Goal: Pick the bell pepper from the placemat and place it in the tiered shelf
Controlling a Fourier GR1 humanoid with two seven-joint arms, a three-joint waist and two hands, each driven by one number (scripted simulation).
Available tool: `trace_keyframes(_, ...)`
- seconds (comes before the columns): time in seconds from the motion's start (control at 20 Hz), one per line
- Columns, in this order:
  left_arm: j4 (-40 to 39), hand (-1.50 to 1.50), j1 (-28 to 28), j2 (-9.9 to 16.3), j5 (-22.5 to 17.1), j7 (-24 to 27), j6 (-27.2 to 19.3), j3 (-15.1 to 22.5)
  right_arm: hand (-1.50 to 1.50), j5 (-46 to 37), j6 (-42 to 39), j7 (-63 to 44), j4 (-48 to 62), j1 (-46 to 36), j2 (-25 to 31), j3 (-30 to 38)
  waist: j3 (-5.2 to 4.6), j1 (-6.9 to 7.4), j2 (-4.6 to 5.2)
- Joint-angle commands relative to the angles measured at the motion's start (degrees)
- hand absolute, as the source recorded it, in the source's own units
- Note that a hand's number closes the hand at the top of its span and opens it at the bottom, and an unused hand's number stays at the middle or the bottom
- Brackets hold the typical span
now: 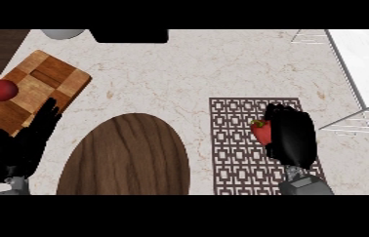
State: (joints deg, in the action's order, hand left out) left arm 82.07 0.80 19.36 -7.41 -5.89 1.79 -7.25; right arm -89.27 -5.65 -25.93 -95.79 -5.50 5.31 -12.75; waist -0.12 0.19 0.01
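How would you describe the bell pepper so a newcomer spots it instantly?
Find the brown patterned placemat at the counter's right. On its right half, the black right robot hand curls over a small red bell pepper with a green stem. The other red thing sits far left on the checkered board.

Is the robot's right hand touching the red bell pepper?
Touching: in the head view the right hand curls against the bell pepper, no gap showing.

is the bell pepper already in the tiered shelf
No, the bell pepper is over the placemat, under the right hand.
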Motion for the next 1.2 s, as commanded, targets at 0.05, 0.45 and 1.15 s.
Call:
trace_keyframes(0.05, 0.5, 0.00, -0.3, 0.4, 0.1, 0.5, 0.3, -0.1, 1.50, 3.0, -1.4, -20.0, 2.9, -7.4, -5.1, 16.9, 0.31, 0.28, 1.14)
trace_keyframes(0.45, -0.3, 0.00, -1.4, -2.0, 1.6, 1.2, 0.0, 2.8, 1.50, -0.8, -2.5, -47.5, 10.4, -32.3, -5.3, 30.4, -0.02, 4.14, 1.25)
trace_keyframes(1.15, -2.7, 0.00, -5.0, 0.1, 1.2, -0.4, 0.7, 0.7, 1.50, -16.5, 7.4, -54.9, 27.3, -64.0, -3.9, 38.0, 0.01, 2.76, 0.86)
